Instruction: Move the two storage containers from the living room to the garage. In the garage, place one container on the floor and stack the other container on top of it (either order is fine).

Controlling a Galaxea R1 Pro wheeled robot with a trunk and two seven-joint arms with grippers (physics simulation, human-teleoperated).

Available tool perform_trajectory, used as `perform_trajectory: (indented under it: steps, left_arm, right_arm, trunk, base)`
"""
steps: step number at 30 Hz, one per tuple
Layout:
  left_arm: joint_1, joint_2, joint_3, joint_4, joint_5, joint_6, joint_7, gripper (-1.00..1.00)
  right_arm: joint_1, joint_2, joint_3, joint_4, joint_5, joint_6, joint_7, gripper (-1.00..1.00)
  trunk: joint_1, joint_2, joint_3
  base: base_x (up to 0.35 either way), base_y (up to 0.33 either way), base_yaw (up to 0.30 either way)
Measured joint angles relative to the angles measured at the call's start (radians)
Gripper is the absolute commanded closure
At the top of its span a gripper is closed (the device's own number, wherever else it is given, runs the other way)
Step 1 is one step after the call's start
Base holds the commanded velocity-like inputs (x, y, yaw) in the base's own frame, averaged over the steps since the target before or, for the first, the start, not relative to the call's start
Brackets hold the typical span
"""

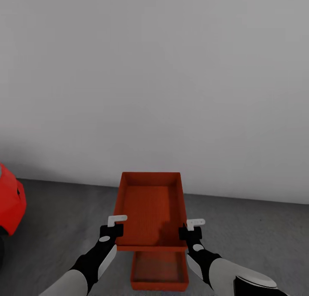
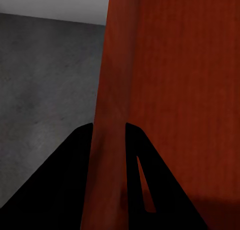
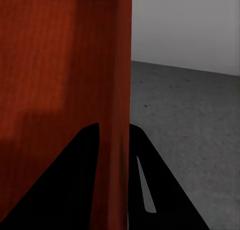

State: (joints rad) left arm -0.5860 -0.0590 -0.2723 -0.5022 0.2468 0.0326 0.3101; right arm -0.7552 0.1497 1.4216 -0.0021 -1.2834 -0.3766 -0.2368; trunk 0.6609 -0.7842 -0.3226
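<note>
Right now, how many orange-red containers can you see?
2. One container is held up between the left gripper and right gripper, each pinching a side wall. The other container sits on the concrete floor directly beneath it.

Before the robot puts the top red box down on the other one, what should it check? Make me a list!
1. Left gripper pinches the side wall of the held orange-red rectangular bin: ok.
2. Right gripper pinches the opposite wall: ok.
3. Second orange-red bin sits on the grey concrete floor: ok.
4. Held bin hangs over the lower bin: roughly ok; exact lineup cannot tell.
5. Held bin level: cannot tell.
6. Red car stands off to the left, away from the bins: ok.
</note>
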Motion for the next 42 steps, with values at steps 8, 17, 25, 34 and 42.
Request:
perform_trajectory:
  steps: [8,17,25,34,42]
  left_arm:
    - [0.0,0.0,-0.001,0.0,0.001,0.0,0.0,1.0]
    - [0.0,0.0,0.0,0.0,0.0,0.0,0.0,1.0]
    - [0.001,0.0,0.001,0.0,0.001,0.0,0.0,1.0]
    - [0.0,0.0,-0.001,0.005,0.006,0.0,0.0,1.0]
    - [0.0,0.0,-0.001,0.007,0.009,0.0,0.0,1.0]
  right_arm:
    - [0.0,0.0,-0.001,0.0,0.001,0.0,0.0,1.0]
    - [0.0,0.0,0.001,0.0,-0.001,0.001,0.0,1.0]
    - [0.0,0.0,0.001,0.0,0.0,0.002,0.0,1.0]
    - [0.0,0.0,0.002,0.0,0.001,0.008,0.0,1.0]
    - [0.0,0.0,0.004,-0.001,0.001,0.012,0.0,1.0]
  trunk:
    - [0.0,0.0,-0.013]
    - [0.0,0.0,-0.028]
    - [0.0,0.0,-0.041]
    - [0.0,0.0,-0.056]
    - [0.0,0.0,-0.069]
  base:
    - [0.0,0.0,0.0]
    - [0.0,0.0,0.0]
    - [0.0,0.0,0.0]
    - [0.0,0.0,0.0]
    - [0.0,0.0,0.0]
